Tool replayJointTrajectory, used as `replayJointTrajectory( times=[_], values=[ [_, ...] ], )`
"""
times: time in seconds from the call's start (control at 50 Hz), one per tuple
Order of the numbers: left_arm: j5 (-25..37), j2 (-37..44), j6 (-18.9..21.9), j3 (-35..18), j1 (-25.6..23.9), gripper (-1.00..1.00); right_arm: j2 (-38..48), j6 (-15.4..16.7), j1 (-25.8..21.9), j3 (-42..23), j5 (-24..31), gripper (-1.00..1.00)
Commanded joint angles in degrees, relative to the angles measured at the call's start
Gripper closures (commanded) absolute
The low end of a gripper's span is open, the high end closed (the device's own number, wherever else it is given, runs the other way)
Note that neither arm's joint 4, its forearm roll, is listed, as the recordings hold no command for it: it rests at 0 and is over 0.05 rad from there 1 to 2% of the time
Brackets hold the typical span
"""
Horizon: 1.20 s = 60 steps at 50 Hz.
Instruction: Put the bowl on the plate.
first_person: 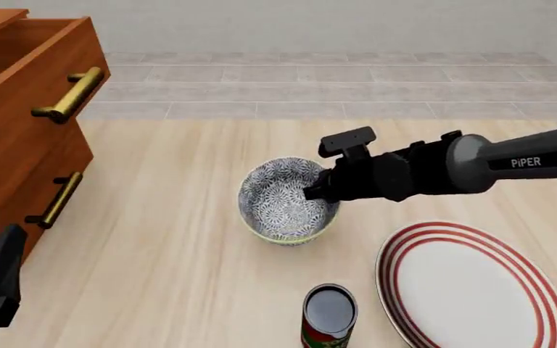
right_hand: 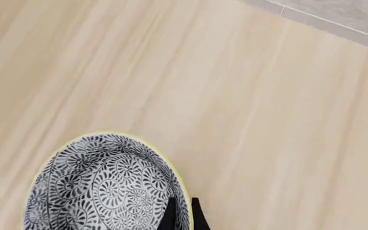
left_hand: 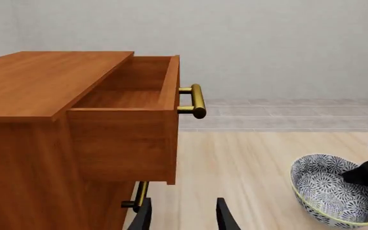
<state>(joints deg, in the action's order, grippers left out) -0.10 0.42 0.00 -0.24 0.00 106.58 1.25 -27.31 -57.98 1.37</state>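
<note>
The bowl [first_person: 286, 201] sits tilted near the middle of the front view, on the pale wooden desk [first_person: 162, 275], its patterned inside turned up and left. It is apart from the plate [first_person: 477, 286], which lies flat at the lower right of that view.

Largest first: the wooden cabinet [first_person: 22, 130] fills the upper left of the front view, its top drawer [left_hand: 130, 112] pulled out, a brass handle [first_person: 69, 95] on it and a second handle [first_person: 54, 200] lower down. The right arm [first_person: 510, 163] reaches in from the right edge toward the bowl. The plate comes next, white with red rings. Then the bowl, grey-and-white flowered with a pale yellow rim. The can [first_person: 329, 315] stands upright at the bottom edge, just left of the plate and below the bowl.

The right fingers [first_person: 315, 193] are pinching the bowl's near-right rim, one inside and one outside the wall, as the right wrist view shows [right_hand: 182, 215]. The left fingers [left_hand: 184, 215] are spread apart over bare desk beside the cabinet, well away from the bowl.
</note>
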Motion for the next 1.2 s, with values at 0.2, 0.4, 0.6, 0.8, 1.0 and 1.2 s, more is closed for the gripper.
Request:
replayJointTrajectory(
  times=[0.2,0.4,0.6,0.8,1.0,1.2],
  values=[
    [0.0,0.0,0.0,0.0,0.0,-1.0,-3.6,-0.9,-0.28,-0.98,1.41,1.0],
    [0.0,0.0,0.0,0.0,0.0,-1.0,-5.68,-4.04,-1.3,-1.68,1.78,1.0],
    [0.0,0.0,0.0,0.0,0.0,-1.0,-7.65,-7.45,-1.73,-2.23,2.43,1.0],
    [0.0,0.0,0.0,0.0,0.0,-1.0,-9.43,-9.28,-1.3,-1.11,2.0,1.0],
    [0.0,0.0,0.0,0.0,0.0,-1.0,-13.91,-10.51,0.09,1.36,1.92,1.0],
    [0.0,0.0,0.0,0.0,0.0,-1.0,-19.06,-11.51,2.6,4.69,1.15,1.0]
  ],
)
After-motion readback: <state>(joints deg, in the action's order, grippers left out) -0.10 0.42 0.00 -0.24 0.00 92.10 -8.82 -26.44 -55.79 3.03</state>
